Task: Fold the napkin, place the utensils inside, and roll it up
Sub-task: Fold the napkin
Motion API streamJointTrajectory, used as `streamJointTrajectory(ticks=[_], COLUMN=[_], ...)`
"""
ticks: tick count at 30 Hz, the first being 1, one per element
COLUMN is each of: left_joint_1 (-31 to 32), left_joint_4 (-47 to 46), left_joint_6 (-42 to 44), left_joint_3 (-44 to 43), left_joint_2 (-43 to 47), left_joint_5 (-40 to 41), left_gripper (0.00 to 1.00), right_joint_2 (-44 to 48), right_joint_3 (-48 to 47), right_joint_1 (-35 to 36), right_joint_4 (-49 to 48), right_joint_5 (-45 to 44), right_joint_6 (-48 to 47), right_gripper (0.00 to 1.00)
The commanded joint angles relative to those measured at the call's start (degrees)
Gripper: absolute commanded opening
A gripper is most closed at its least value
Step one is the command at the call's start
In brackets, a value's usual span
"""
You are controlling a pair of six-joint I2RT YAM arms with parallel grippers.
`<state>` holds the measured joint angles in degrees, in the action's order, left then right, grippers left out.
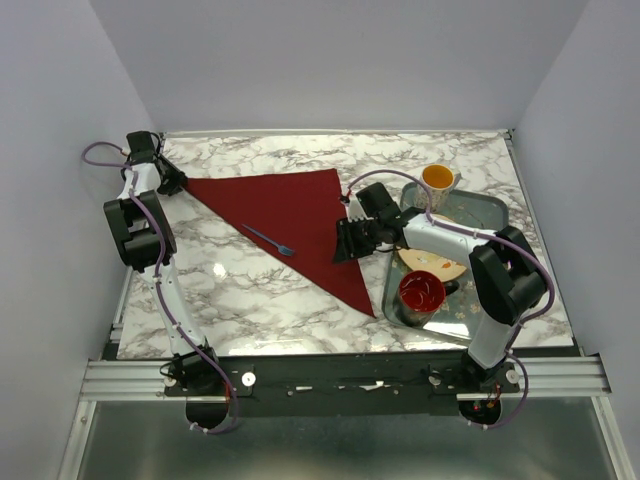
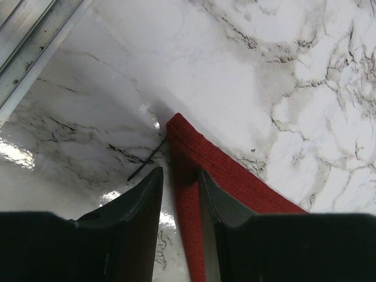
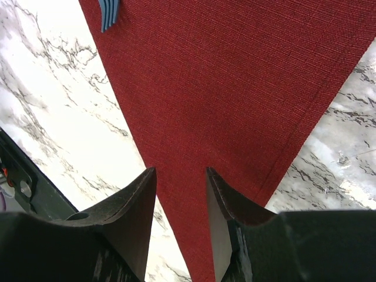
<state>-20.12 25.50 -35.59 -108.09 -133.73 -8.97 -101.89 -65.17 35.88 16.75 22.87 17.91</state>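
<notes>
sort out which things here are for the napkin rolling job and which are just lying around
For the job:
- napkin, folded into a triangle
- blue fork, lying along its edge

Just lying about:
- mug
- plate
- red mug
- metal tray

The whole surface (image 1: 260,290) is taken in from high above its near edge by the top external view, aimed down and forward from well off. The left wrist view is set close over the far left tip of the napkin (image 2: 235,182), aimed steeply down past the left hand (image 2: 179,171). The right wrist view is set close over the napkin's right side, past the right hand (image 3: 180,171). The fork (image 3: 108,12) is cut by its top edge. The napkin is shared by all three views.
</notes>
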Motion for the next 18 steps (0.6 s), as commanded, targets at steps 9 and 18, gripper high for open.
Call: streamJointTrajectory(ticks=[9,18], left_joint_1=[-0.3,3.1], left_joint_4=[-4.5,-10.0], left_joint_6=[3.3,7.8], left_joint_3=[-0.5,11.6], left_joint_2=[0.1,14.4], left_joint_5=[-1.0,4.0], left_gripper=[0.02,0.00], right_joint_2=[1.4,1.9], right_joint_3=[0.8,0.4], right_joint_1=[-0.5,-1.0], right_joint_4=[-0.8,-0.8], right_joint_5=[1.0,1.8], right_joint_6=[-0.5,0.1], right_gripper=[0.47,0.47])
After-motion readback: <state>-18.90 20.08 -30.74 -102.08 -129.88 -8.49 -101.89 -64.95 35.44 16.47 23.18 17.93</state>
